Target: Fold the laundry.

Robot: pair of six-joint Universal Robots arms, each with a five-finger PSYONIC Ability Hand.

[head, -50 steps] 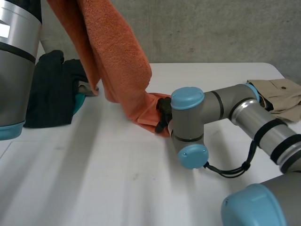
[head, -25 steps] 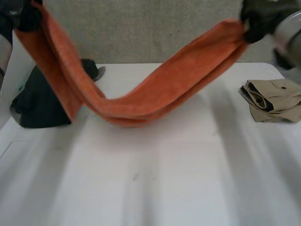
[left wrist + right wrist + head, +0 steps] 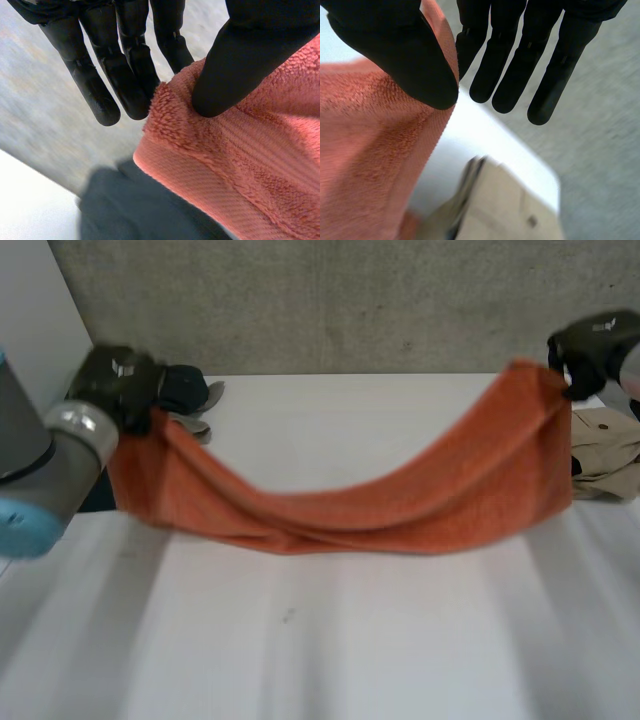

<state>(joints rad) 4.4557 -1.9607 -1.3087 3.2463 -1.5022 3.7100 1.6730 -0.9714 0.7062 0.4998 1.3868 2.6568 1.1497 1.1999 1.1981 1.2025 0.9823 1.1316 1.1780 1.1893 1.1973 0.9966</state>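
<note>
An orange towel (image 3: 400, 505) hangs stretched between my two hands, bunched lengthwise, its sagging middle low over the white table (image 3: 320, 640). My left hand (image 3: 120, 380) holds the towel's left end at the back left. In the left wrist view its thumb (image 3: 240, 60) pinches the towel's (image 3: 240, 160) corner against the straight fingers. My right hand (image 3: 590, 345) holds the right end, a little higher, at the far right. In the right wrist view its thumb (image 3: 395, 45) presses the towel's (image 3: 370, 160) edge against the fingers.
A dark garment (image 3: 185, 390) lies at the back left, behind my left hand, and shows under that hand (image 3: 135, 210). A folded beige garment (image 3: 610, 450) lies at the right edge, below my right hand (image 3: 505, 210). A concrete wall stands behind the table.
A second ago the towel hung from high at the left with my right hand at its lower end on the table. The right hand rose to the right; both hands now hold it stretched lower.
</note>
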